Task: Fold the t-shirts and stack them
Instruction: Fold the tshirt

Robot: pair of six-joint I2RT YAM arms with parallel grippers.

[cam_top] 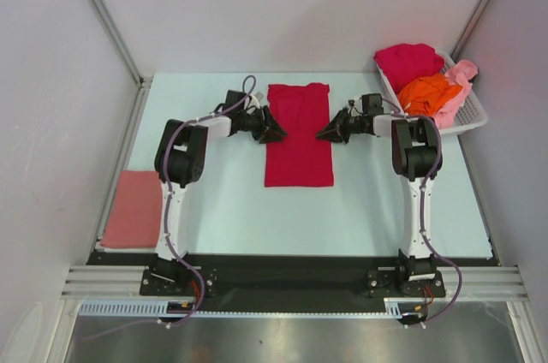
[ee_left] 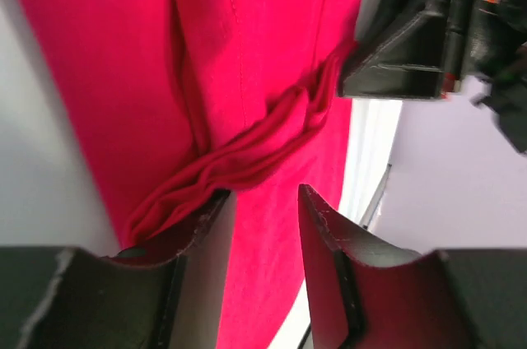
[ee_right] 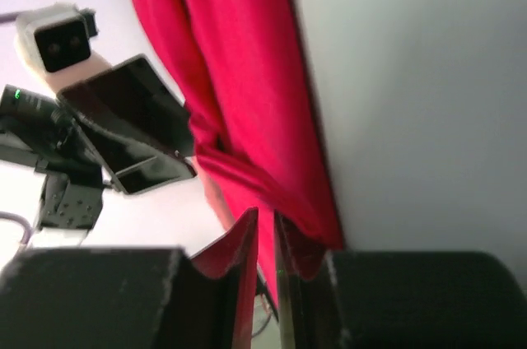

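While the right gripper (ee_right: 265,216) pinches the right edge of the crimson t-shirt (cam_top: 299,136) at the centre of the table (cam_top: 223,209), check the left gripper (ee_left: 263,193): jaws part-spread at the left edge; whether they hold cloth cannot be told. Let go of both edges, together.

The crimson t-shirt (ee_right: 247,102) is running off the edges of both wrist views — the right gripper (ee_right: 263,230) is hiding the cloth at its tips.

**Setting.** The scene was a robotics laboratory cell. Plain white panels (cam_top: 282,3) on aluminium framing (cam_top: 103,16) enclosed a pale table (cam_top: 231,209). The left arm (cam_top: 171,209) and right arm (cam_top: 419,209) were bolted to a metal rail (cam_top: 103,282).
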